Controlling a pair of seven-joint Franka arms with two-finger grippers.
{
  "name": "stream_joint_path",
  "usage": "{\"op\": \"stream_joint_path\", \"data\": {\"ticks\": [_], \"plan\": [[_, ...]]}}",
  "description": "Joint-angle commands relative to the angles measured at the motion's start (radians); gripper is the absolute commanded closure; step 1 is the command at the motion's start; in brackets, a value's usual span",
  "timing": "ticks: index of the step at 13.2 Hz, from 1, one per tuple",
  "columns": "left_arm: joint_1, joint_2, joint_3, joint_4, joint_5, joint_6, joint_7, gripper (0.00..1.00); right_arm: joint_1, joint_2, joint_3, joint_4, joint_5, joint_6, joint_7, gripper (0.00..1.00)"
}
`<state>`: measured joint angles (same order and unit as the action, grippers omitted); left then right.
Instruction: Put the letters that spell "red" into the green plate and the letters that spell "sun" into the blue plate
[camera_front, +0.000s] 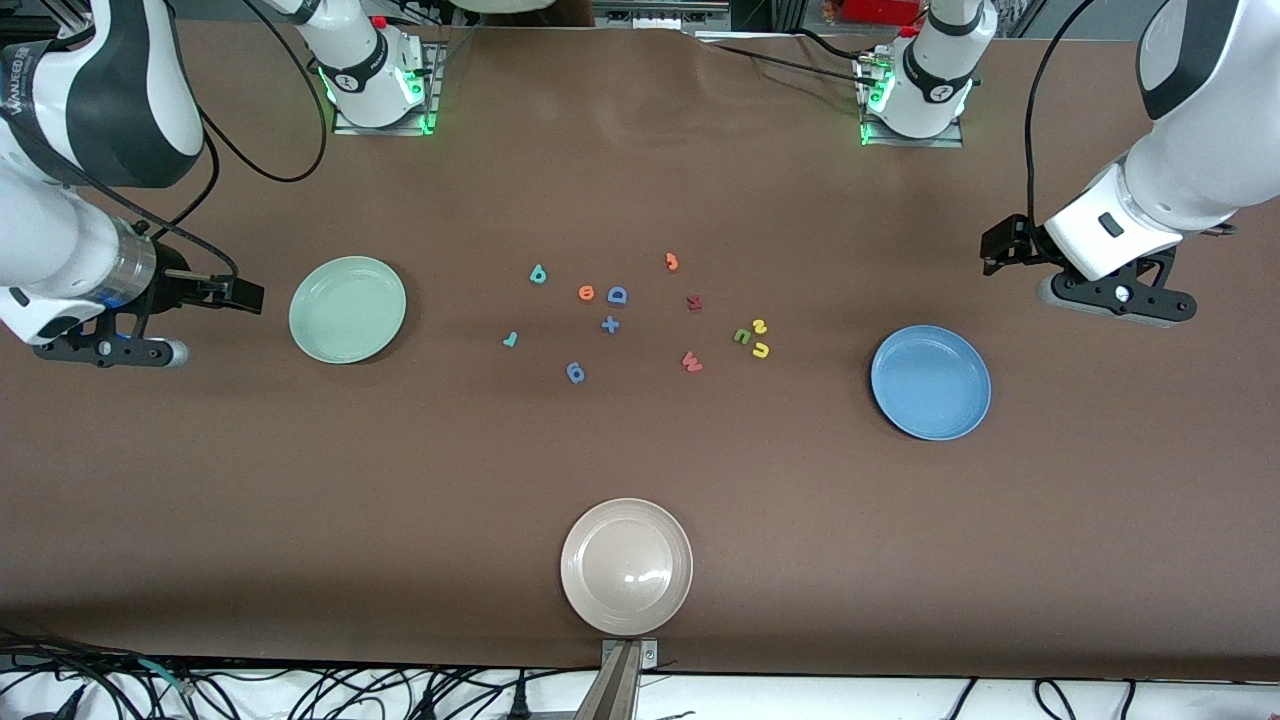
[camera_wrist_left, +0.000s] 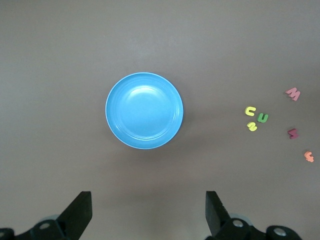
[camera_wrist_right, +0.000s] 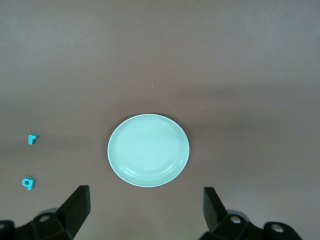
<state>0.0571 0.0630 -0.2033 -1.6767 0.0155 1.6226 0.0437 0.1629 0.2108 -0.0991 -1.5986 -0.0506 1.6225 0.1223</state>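
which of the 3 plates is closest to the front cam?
The beige plate, alone at the table edge nearest the camera. The green plate and blue plate sit farther back, level with the letters.

Mint-green plate (camera_front: 347, 309) — mid-blue plate (camera_front: 930, 382) — beige plate (camera_front: 626, 566)

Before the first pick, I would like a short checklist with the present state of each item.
1. Left pincer open, holding nothing: ok.
2. Right pincer open, holding nothing: ok.
3. Green plate holds no letters: ok.
4. Blue plate holds no letters: ok.
5. Teal r, orange e, blue d lie apart, free to grasp: ok.
6. Yellow s, yellow u, green n clustered closely; room for fingers: cannot tell.
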Motion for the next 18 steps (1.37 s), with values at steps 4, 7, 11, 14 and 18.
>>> {"op": "stream_joint_path", "data": {"ticks": [4,7,11,14,18], "plan": [[0.004,-0.005,-0.004,0.008,-0.020,-0.021,-0.002,0.00,-0.002,-0.021,-0.002,-0.026,0.015,-0.003,0.011,0.00],[0.004,-0.005,-0.004,0.008,-0.020,-0.021,-0.002,0.00,-0.002,-0.022,-0.002,-0.027,0.017,-0.003,0.011,0.00],[0.001,-0.003,-0.005,0.006,-0.022,-0.026,-0.002,0.00,-0.002,-0.022,-0.002,-0.026,0.018,-0.003,0.011,0.00],[-0.020,0.009,-0.024,0.003,-0.069,-0.024,-0.005,0.00,-0.002,-0.022,-0.002,-0.029,0.020,-0.003,0.013,0.00],[-0.052,0.070,-0.076,-0.011,-0.104,0.025,-0.154,0.00,-0.002,-0.022,-0.002,-0.034,0.021,-0.003,0.014,0.00]]}}
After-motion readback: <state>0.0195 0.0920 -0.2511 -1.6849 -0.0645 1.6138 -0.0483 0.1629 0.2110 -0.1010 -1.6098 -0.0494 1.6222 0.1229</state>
